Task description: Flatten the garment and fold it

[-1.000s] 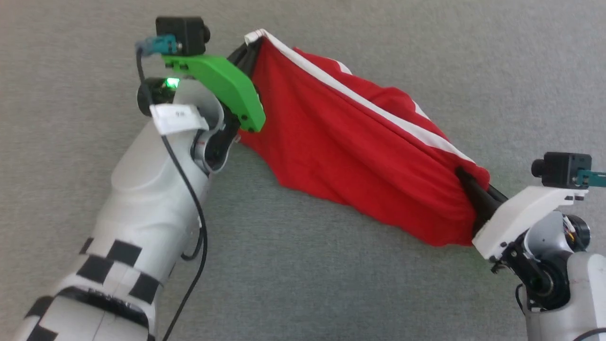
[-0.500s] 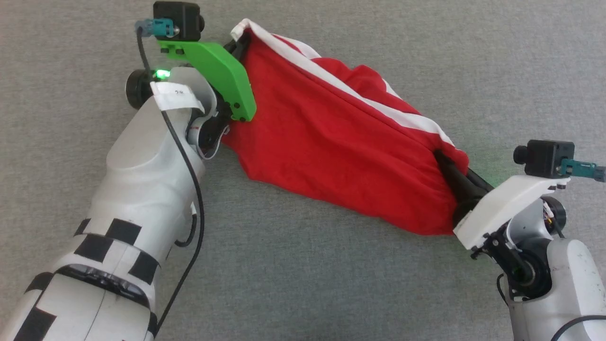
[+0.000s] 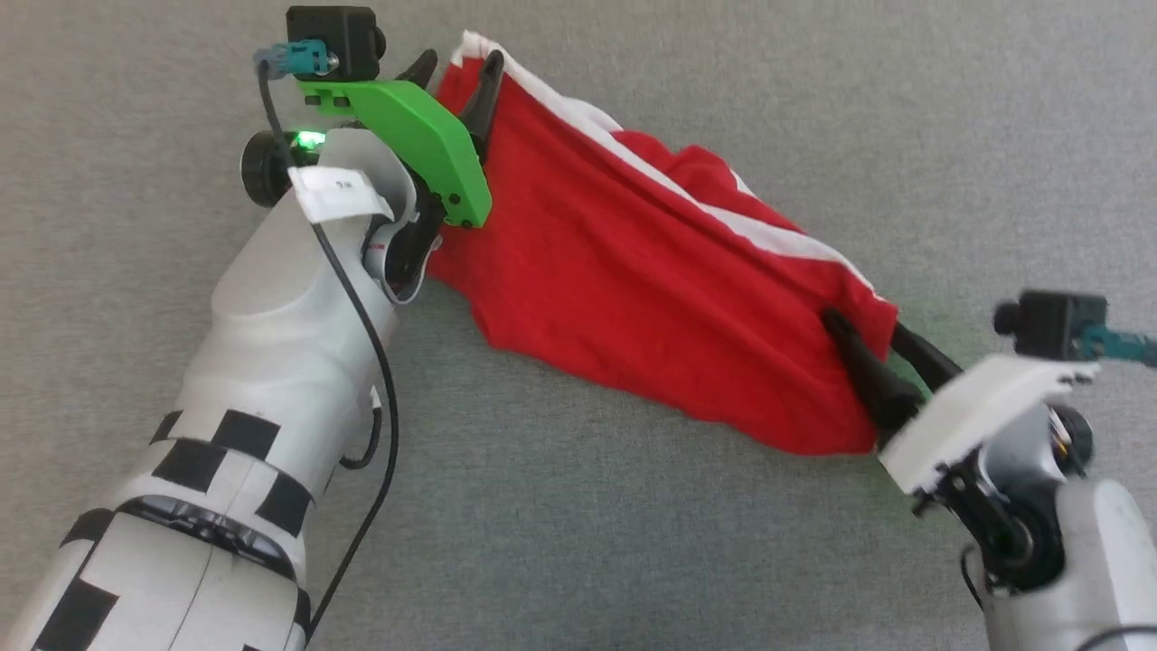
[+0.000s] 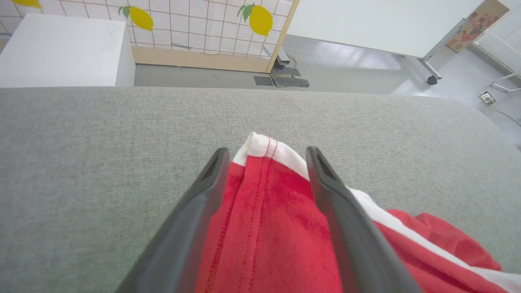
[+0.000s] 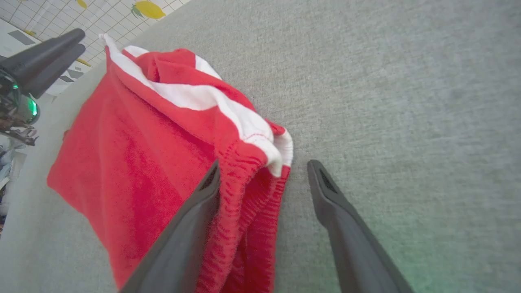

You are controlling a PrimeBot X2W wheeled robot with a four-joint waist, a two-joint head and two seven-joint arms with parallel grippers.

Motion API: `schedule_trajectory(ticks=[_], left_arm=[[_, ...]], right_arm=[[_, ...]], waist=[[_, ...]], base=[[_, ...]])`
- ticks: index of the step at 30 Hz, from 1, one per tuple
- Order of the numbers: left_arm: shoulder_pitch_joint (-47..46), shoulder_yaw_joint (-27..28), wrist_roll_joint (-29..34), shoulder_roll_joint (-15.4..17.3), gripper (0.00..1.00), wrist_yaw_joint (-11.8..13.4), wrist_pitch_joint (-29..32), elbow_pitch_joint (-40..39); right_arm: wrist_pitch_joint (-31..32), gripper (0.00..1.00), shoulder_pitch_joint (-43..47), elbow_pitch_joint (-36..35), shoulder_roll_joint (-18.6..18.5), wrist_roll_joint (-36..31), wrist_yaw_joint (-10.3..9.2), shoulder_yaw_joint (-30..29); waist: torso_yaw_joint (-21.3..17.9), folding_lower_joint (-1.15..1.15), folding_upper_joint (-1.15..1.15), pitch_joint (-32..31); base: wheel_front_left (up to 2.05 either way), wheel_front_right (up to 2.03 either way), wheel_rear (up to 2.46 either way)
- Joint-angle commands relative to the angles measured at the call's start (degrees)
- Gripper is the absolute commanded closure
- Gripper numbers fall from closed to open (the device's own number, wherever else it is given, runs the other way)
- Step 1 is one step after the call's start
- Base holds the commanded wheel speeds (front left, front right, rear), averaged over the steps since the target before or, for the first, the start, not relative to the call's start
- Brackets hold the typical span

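Here the red garment [image 3: 651, 298] lies bunched on the grey surface [image 3: 578, 524], its long axis running diagonally from the left hand [image 3: 458, 61] at the far corner to the right hand [image 3: 863, 325] at the near one. Both hands stand spread, each straddling its end of the cloth and pinching nothing. Flattening likely calls for a pull outward along that diagonal, each hand being nearest its own end.

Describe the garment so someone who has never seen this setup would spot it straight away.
Start from the wide grey fabric surface before the robot. Slanting across it, from the open left pincer to the open right pincer, lies the garment. It is the one bright red thing there: rumpled soft cloth with a white stripe along its far edge.
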Motion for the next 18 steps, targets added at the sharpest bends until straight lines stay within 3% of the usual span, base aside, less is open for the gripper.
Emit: schedule_trajectory(ticks=[1, 9, 18], left_arm=[[-0.7, -0.4, 0.5, 0.4, 0.00, -0.5, -1.1, 0.0], [3.0, -1.6, 5.6, 4.1, 0.00, 0.3, -10.8, -4.9], [23.0, 9.2, 10.9, 10.0, 0.00, 5.1, -11.3, -28.4]], right_arm=[[-0.4, 0.00, 1.5, -0.2, -0.1, -0.6, -0.28, -0.8], [-1.9, 0.00, 6.1, -3.6, -0.1, -4.6, -0.28, -5.5], [1.4, 0.00, 12.1, -5.6, -0.1, -13.4, -0.28, -7.2]], waist=[[1.6, 0.00, 0.00, -3.2], [4.9, 0.00, 0.00, -10.7], [8.2, 0.00, 0.00, -16.4]], base=[[0.00, 0.00, 0.00], [0.00, 0.00, 0.00], [0.00, 0.00, 0.00]])
